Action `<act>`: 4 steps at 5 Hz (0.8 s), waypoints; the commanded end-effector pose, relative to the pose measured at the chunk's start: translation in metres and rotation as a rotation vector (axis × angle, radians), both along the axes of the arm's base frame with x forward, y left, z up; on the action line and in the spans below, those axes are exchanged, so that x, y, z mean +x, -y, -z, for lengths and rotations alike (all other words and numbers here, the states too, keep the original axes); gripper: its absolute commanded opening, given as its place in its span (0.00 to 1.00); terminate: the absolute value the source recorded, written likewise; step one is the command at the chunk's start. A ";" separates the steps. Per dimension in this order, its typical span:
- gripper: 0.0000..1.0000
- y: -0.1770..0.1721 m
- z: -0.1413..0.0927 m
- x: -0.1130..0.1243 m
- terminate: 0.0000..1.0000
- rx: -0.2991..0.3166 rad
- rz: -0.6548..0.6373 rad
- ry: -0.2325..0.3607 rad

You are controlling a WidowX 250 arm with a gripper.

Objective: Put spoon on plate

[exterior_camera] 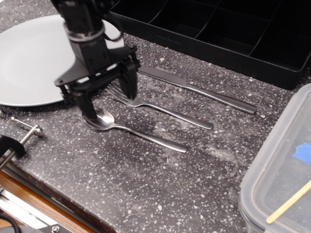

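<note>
The shiny steel spoon (pixel 133 132) lies on the dark speckled counter, bowl to the left, handle running down to the right. The large light-grey plate (pixel 34 58) sits at the upper left. My black gripper (pixel 108 98) is open and hangs low over the spoon's bowl. One finger stands at the bowl's left edge, the other above the fork's tines. It holds nothing. The arm hides part of the plate's right rim.
A fork (pixel 160 109) lies just behind the spoon and a knife (pixel 199 90) behind that. A black compartment tray (pixel 233 34) runs along the back. A clear plastic box (pixel 282 170) is at the right. A metal clamp (pixel 19 136) sits at the counter's front-left edge.
</note>
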State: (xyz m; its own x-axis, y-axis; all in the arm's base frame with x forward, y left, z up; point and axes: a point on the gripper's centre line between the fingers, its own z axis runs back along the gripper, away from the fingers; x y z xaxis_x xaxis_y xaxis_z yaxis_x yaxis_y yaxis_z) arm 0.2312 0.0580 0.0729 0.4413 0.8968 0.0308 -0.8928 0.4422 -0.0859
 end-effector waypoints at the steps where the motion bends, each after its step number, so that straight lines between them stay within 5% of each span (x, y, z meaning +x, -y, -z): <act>1: 1.00 0.001 0.016 0.018 0.00 0.012 -0.073 -0.020; 4: 1.00 0.012 0.030 0.007 0.00 -0.009 -0.071 0.007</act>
State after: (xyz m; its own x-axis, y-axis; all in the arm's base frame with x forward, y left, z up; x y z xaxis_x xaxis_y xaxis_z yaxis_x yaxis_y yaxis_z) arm 0.2333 0.0459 0.0321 0.3714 0.9285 0.0051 -0.9263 0.3709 -0.0658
